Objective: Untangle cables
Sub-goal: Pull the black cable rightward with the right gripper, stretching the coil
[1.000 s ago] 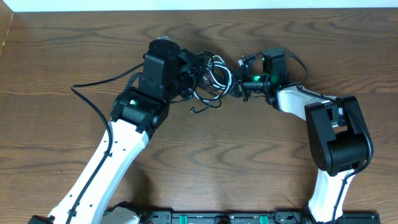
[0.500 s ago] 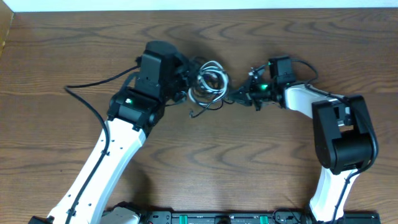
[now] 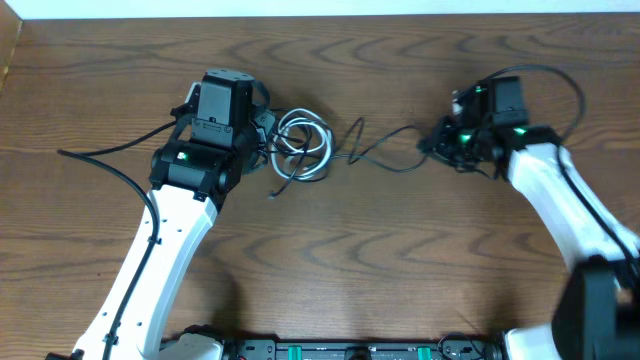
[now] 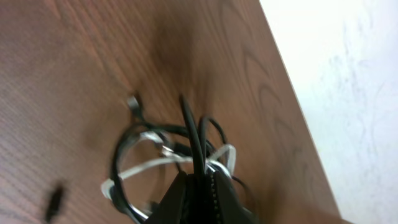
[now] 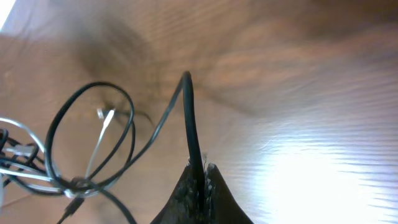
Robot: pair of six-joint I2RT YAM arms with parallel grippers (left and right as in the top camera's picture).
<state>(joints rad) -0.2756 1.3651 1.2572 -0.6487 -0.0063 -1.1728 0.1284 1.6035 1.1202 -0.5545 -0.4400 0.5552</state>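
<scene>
A black cord (image 5: 189, 118) strand runs across the table (image 3: 400, 270) btwn left gripper (image 3: 265, 145) and right gripper (image 3: 440, 148), blocking a straight front-to-back pass. It is prob. slightly off the wood. The white cord (image 4: 140, 169) coil crowds the left gripper. Bare wood lies on both sides of the strand.

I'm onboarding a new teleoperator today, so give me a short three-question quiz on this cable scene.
1. True or false: the white cord lies coiled nearer the left gripper than the right gripper.
2. The right gripper pinches: A) white cord B) black cord C) nothing.
3. Fill in: both grippers' jaws are ____.
Key: 1 true; 2 B; 3 shut.
</scene>
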